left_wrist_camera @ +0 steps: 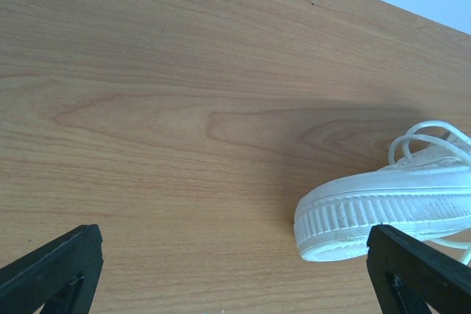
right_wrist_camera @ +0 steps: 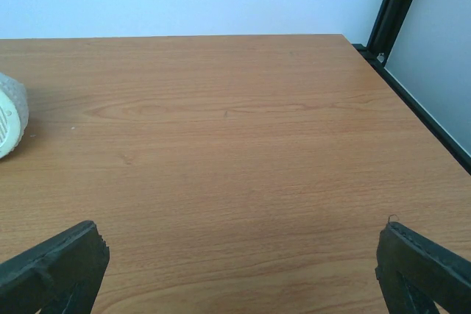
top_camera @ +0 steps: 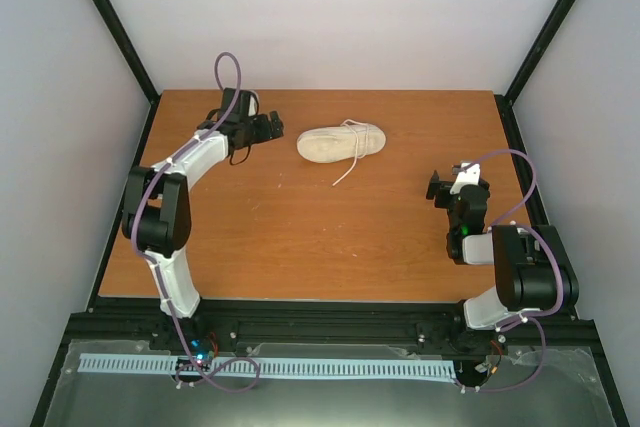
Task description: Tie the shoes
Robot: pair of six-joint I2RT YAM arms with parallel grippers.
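the cream canvas low-top sneaker [top_camera: 340, 142] stands on its sole toward the far middle of the brown wood-grain tabletop [top_camera: 300, 237], lying crosswise to the arms, with nothing against it. its thin white laces [top_camera: 348, 169] are untied: small loops show over the upper, and one loose strand trails off the near side onto the bare wood. no knot or bow is visible, so by my reading the whole tying is yet to do

the left gripper [top_camera: 268, 128] hovers just beside the sneaker's left end, apart from it. its wrist view shows both black fingers [left_wrist_camera: 55, 266] spread wide at the bottom corners, grasping nothing, with the ribbed rubber end of the sole close to the right-hand finger. that low, side-on stance looks like a lining-up, either to steady the shoe or to reach along it for a lace, though i cannot tell which

the right gripper [top_camera: 440, 187] sits well apart from the sneaker, to its right and nearer the bases. its fingers are likewise released and empty, and its camera catches only a pale rounded sliver of the shoe at the left edge. it is probably held back there to leave room, and would need to come in toward the trailing strand, the easiest piece to pinch. the laces look thin and limp, so a grip may slip or drag the light shoe across the smooth wood
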